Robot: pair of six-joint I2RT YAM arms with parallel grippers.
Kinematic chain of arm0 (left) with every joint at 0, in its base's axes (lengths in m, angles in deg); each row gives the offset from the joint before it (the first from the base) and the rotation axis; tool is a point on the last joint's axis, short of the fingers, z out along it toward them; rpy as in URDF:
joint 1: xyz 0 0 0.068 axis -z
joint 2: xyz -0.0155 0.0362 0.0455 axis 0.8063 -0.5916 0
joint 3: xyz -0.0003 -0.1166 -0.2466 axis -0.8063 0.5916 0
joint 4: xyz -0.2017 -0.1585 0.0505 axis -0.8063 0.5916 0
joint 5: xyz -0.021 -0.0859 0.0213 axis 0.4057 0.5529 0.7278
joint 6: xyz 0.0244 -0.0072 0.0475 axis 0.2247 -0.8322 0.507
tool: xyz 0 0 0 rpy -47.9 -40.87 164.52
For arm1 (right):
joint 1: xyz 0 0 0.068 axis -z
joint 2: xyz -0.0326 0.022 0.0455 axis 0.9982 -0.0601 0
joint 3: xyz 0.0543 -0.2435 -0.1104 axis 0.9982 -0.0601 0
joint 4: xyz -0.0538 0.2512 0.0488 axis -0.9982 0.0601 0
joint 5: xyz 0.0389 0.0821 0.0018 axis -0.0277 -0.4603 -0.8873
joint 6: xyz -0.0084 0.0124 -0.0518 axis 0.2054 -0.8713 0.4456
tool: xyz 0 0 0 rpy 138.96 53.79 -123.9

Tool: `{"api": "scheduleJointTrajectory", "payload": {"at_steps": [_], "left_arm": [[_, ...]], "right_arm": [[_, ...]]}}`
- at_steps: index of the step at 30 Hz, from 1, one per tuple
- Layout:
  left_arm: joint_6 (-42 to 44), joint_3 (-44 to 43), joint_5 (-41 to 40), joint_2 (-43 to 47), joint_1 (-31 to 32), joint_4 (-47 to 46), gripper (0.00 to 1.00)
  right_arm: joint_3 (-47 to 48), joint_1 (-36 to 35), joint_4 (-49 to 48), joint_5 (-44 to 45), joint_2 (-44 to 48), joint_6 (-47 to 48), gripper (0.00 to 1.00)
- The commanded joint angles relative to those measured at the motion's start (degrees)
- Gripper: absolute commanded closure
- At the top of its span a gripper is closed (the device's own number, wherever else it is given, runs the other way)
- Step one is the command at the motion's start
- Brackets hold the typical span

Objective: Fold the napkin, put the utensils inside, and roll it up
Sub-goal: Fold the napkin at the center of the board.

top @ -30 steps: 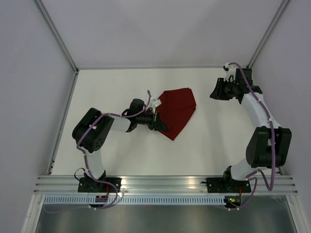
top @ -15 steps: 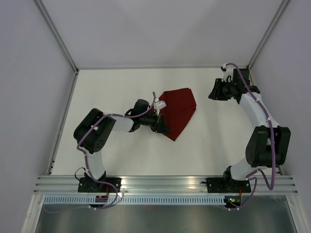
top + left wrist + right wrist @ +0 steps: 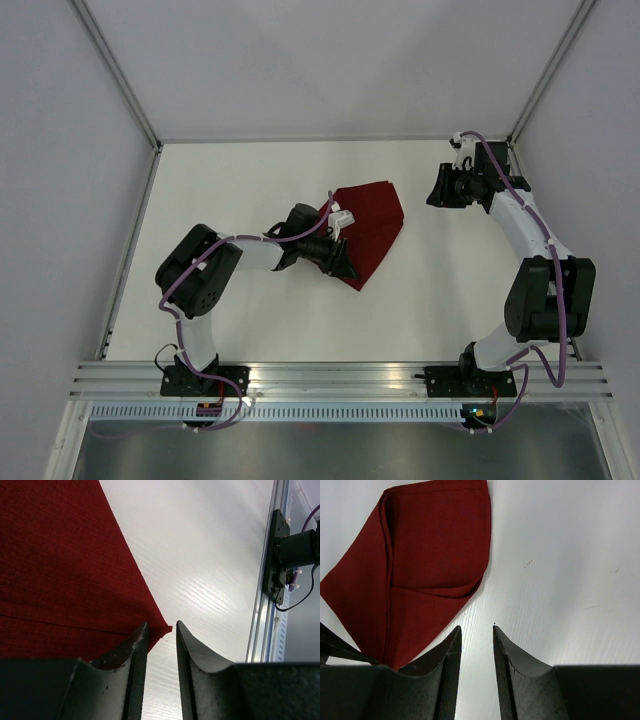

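The dark red napkin (image 3: 372,225) lies folded flat on the white table, right of centre. My left gripper (image 3: 347,266) sits low at its near corner. In the left wrist view the napkin (image 3: 65,565) fills the upper left, and its pointed corner ends just at the gap of my left gripper (image 3: 161,630), whose jaws stand open and hold nothing. My right gripper (image 3: 437,188) hovers to the right of the cloth. It is open over bare table (image 3: 476,630), with the napkin (image 3: 430,555) ahead and to its left. The utensils are out of view.
An aluminium rail (image 3: 340,378) carrying both arm bases runs along the near table edge and also shows at the right of the left wrist view (image 3: 261,605). Pale walls enclose the table on the left, back and right.
My left gripper has slid right and nearer along the napkin's edge to its near corner, and its jaws have parted, letting the cloth go. The right gripper has edged slightly left.
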Motion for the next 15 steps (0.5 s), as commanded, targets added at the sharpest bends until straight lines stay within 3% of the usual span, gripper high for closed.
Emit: {"api": "scheduleJointTrajectory", "payload": {"at_steps": [1, 15], "left_arm": [[3.6, -2.5, -0.4, -1.2, 1.6, 1.9, 0.66], [2.7, -7.6, -3.2, 1.3, 2.3, 3.0, 0.64]], "right_arm": [[0.1, -0.4, -0.7, 0.9, -0.5, 0.2, 0.63], [0.1, -1.3, -0.6, 1.7, -1.2, 0.6, 0.63]]}}
